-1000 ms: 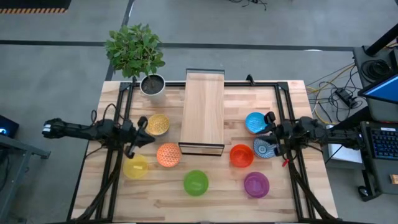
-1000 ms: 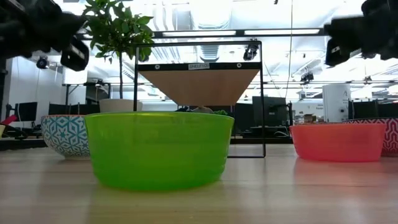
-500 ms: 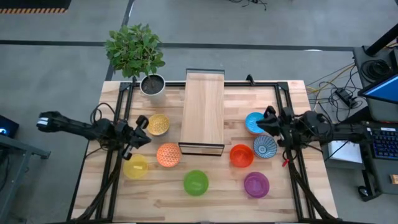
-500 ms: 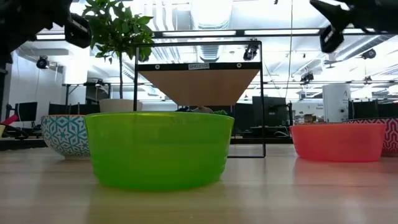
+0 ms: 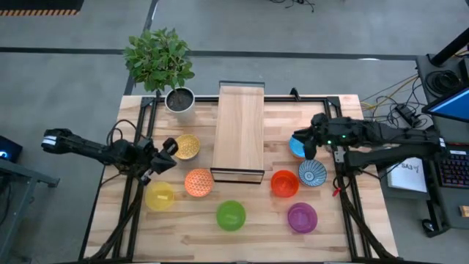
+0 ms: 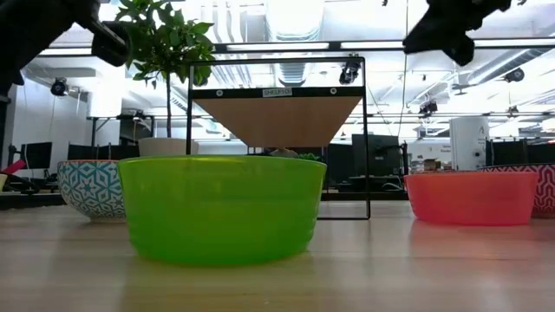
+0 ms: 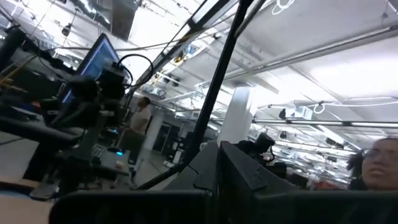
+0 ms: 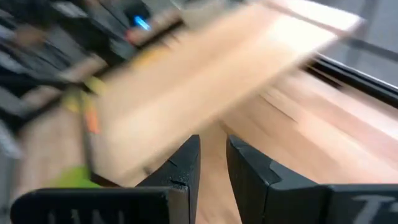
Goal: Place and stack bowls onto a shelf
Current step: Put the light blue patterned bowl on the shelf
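The pale wood shelf [image 5: 238, 132] stands at mid-table. Around it on the tabletop rest the gold [image 5: 187, 146], orange [image 5: 198, 182], yellow [image 5: 160, 196], green [image 5: 231, 215], red [image 5: 284, 183], patterned blue-white [image 5: 312, 173] and purple [image 5: 302, 217] bowls. The blue bowl [image 5: 294, 149] is partly hidden under my right gripper [image 5: 299, 139], which hovers above it, empty, with a narrow gap between its fingers [image 8: 212, 162]. My left gripper [image 5: 168, 150] hangs in the air beside the gold bowl, shut and empty [image 7: 217, 168].
A potted plant in a white pot [image 5: 179, 99] stands at the far left, beside the shelf. Dark frame rails [image 5: 139, 139] run along both sides of the table. In the low view the green bowl [image 6: 221, 208] fills the foreground. A person shows in the left wrist view [image 7: 379, 165].
My right gripper has gone up and toward the table's far edge, still at the blue bowl. My left gripper has risen a little beside the gold bowl. No bowl has moved.
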`<action>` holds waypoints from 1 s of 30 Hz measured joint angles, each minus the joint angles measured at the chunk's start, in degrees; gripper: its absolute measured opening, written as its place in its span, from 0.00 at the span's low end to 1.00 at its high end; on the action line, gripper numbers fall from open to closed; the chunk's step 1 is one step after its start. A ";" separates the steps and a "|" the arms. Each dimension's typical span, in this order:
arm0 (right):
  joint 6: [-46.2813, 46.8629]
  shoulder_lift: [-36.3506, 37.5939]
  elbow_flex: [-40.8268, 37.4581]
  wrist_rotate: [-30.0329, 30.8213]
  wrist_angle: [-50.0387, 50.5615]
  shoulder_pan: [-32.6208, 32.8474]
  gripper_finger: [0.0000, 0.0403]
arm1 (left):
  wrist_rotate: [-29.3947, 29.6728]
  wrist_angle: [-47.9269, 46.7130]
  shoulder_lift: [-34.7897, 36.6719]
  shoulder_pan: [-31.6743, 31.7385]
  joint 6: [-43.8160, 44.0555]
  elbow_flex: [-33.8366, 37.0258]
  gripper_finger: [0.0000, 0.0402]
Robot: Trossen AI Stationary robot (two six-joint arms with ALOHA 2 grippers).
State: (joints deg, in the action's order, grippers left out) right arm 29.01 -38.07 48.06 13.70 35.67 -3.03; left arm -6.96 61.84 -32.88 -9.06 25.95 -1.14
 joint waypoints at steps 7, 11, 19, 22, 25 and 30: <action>2.37 -5.22 10.37 1.46 14.03 0.00 0.17 | 3.65 -0.18 -1.01 0.00 -6.49 -5.50 0.00; 4.72 -7.59 13.35 1.36 16.08 -0.03 0.17 | 4.06 -5.86 -1.64 0.51 -10.22 -10.46 0.00; 12.84 -14.97 20.69 1.19 29.40 -1.41 0.17 | 24.97 -59.36 -0.43 0.29 -15.99 -30.98 0.00; 16.61 -17.52 21.63 0.84 34.75 -1.68 0.17 | 44.48 -78.73 -3.99 -1.00 -9.27 -37.44 0.00; 20.31 -19.59 20.92 0.16 38.98 -1.64 0.17 | 50.78 -89.67 -7.36 -2.19 -3.20 -41.59 0.00; 23.95 -21.76 17.09 -2.14 40.53 -1.62 0.17 | 46.88 -91.66 -11.66 -4.12 -4.80 -43.56 0.00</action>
State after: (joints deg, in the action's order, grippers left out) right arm 52.96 -59.83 65.16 11.55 76.19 -4.64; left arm 39.92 -29.82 -44.54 -13.18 21.15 -44.70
